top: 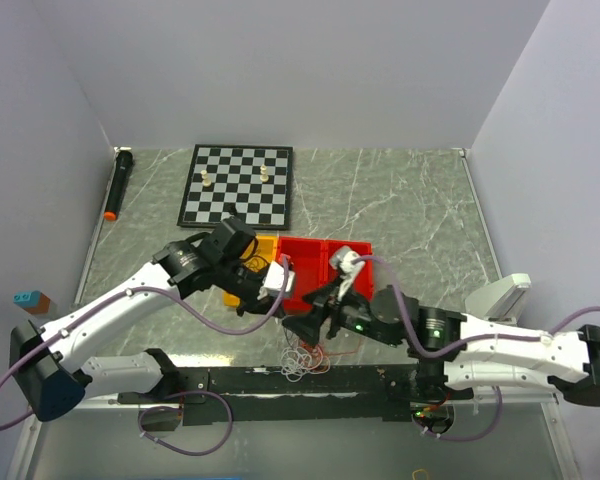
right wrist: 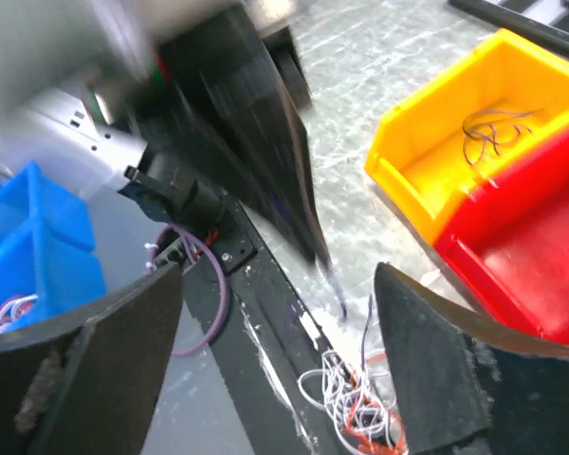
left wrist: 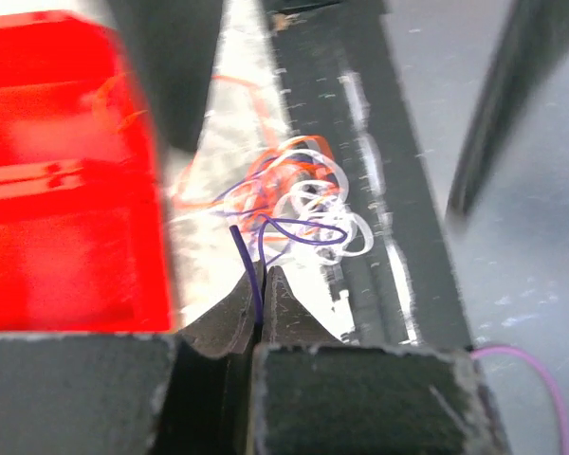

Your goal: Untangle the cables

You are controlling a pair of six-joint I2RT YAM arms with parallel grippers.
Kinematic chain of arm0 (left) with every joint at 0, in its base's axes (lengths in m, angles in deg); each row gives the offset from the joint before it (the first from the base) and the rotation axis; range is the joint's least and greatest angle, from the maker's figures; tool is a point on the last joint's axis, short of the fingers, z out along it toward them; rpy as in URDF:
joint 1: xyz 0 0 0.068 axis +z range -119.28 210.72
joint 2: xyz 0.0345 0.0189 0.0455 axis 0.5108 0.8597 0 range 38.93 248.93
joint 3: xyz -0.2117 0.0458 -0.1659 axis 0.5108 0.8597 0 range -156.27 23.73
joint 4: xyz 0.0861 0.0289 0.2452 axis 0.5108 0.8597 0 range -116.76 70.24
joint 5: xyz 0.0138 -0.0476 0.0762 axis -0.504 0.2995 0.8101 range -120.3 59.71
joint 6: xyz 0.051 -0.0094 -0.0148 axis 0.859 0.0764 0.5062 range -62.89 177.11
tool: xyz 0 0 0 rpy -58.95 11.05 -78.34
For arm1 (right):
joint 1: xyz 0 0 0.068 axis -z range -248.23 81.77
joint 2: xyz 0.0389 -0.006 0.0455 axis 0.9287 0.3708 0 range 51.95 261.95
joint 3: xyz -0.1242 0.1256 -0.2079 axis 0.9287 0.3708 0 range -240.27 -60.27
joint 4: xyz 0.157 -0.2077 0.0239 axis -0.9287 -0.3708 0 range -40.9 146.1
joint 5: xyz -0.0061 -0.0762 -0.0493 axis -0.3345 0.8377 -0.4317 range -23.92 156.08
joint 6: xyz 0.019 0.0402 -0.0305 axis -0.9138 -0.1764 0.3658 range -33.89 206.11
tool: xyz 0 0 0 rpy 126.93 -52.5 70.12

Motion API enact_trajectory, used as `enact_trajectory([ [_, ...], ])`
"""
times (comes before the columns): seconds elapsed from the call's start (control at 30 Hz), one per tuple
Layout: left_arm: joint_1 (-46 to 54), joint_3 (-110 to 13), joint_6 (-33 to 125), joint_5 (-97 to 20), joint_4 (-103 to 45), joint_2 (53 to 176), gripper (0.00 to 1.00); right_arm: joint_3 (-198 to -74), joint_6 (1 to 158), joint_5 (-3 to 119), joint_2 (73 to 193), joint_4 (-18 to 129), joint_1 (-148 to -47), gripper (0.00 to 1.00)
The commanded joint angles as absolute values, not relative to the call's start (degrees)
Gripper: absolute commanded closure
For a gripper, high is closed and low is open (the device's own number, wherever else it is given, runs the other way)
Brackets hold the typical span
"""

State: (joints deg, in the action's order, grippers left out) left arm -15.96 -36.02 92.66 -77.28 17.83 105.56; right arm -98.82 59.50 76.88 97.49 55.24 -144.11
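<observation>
Cables (left wrist: 303, 199) btwn red bin (left wrist: 66, 171), black rail (left wrist: 360, 142)

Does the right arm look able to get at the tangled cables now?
Probably yes: the right tool is open just above the tangled cables, though the left tool, shut on a purple wire, crowds the approach.

Both arms are built alike: the left arm (top: 110, 310) and the right arm (top: 510, 345) have smooth white shells over black joints and black bases. A thick purple cable (top: 212, 321) loops loosely along each. A small green light (top: 360, 326) glows on the right one's black wrist. The jaws are matte black, scuffed grey at the edges.
</observation>
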Motion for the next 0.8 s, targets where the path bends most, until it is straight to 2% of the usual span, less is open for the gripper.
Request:
enact_trajectory([
  [0.0,-14.6,-42.0,95.7,-72.1,19.5,102.8,0.99,-91.8,56.1,80.7,87.9,52.1,-144.3,0.10],
  [0.17,-14.5,-44.6,93.5,-72.7,19.5,101.6,0.99,-85.6,53.9,78.6,85.2,51.9,-144.3,0.08],
  [0.33,-14.5,-45.9,92.3,-71.8,20.2,100.9,0.99,-81.5,53.7,74.0,93.0,59.6,-144.3,0.07],
  [0.57,-14.4,-52.8,91.3,-72.6,22.5,101.7,0.99,-85.1,57.9,76.1,104.9,66.1,-143.9,0.07],
  [0.77,-14.5,-60.0,87.2,-73.6,20.5,103.2,0.99,-85.9,57.0,71.9,115.8,73.1,-141.8,0.17],
])
